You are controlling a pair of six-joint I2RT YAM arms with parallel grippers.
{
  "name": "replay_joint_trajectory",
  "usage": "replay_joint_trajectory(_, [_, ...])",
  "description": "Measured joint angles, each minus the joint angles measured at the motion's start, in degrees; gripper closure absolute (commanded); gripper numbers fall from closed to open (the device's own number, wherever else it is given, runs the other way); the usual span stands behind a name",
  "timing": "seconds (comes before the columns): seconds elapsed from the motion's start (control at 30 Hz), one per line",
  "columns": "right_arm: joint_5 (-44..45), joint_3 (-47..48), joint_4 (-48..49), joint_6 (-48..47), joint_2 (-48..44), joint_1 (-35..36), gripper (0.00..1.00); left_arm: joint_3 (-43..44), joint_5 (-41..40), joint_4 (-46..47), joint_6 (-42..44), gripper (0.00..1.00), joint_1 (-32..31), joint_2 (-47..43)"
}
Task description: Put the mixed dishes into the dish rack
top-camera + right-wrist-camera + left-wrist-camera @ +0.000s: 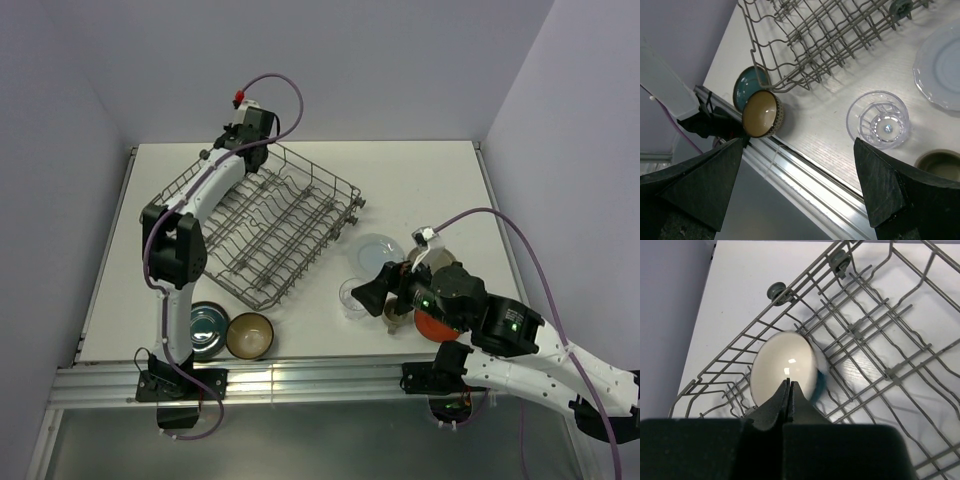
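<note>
While the left gripper (790,386) pinches the rim of the cream bowl (782,365), jaws nearly shut, the bowl hangs on edge directly beyond the fingertips, above tines at the dish rack (776,291) far corner. Right gripper (795,192) gapes wide, empty (clear glass (878,120) lies just ahead).

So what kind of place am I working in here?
Probably a robotics test cell, not a kitchen: bare white table, plain lilac walls on three sides, aluminium rail along the near edge.
</note>
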Motion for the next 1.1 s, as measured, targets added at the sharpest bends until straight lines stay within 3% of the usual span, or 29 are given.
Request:
replay_joint_trajectory(0.1, [0.0, 0.09, -1.03, -0.37, 0.35, -0.11, 0.0, -1.77, 1.31, 1.44, -1.16, 1.0, 1.81, -0.42])
replay_joint_trajectory(0.2, [-0.02, 0.09, -1.36, -0.85, 1.07, -0.13, 0.0, -4.63, 2.29, 2.58, -2.4, 0.93, 3.74, -1.49])
replay_joint_trajectory(0.33, [-0.07, 0.09, -1.36, -1.14, 2.01, -0.13, 0.0, -5.75, 2.34, 2.4, -3.37, 0.56, 5.42, -1.55])
replay_joint_trajectory(0.5, [-0.35, 0.09, -1.31, -1.14, 3.26, -0.13, 0.0, -6.14, 4.55, -0.02, -6.75, 0.32, 5.38, -2.21])
replay_joint_trajectory(0.67, [-0.85, -0.17, -1.27, -1.03, 3.34, -0.13, 0.0, -9.81, 9.4, -2.45, -12.94, 0.3, 6.75, -5.01])
replay_joint_trajectory(0.9, [-1.44, -0.22, -1.29, -0.83, 3.23, -0.13, 0.0, -13.9, 16.87, -4.39, -20.63, 0.31, 14.36, -6.64])
replay_joint_trajectory(1.1, [-1.6, -0.22, -1.27, -0.81, 3.23, -0.13, 0.0, -16.63, 21.77, -3.98, -23.52, 0.4, 17.11, -5.9])
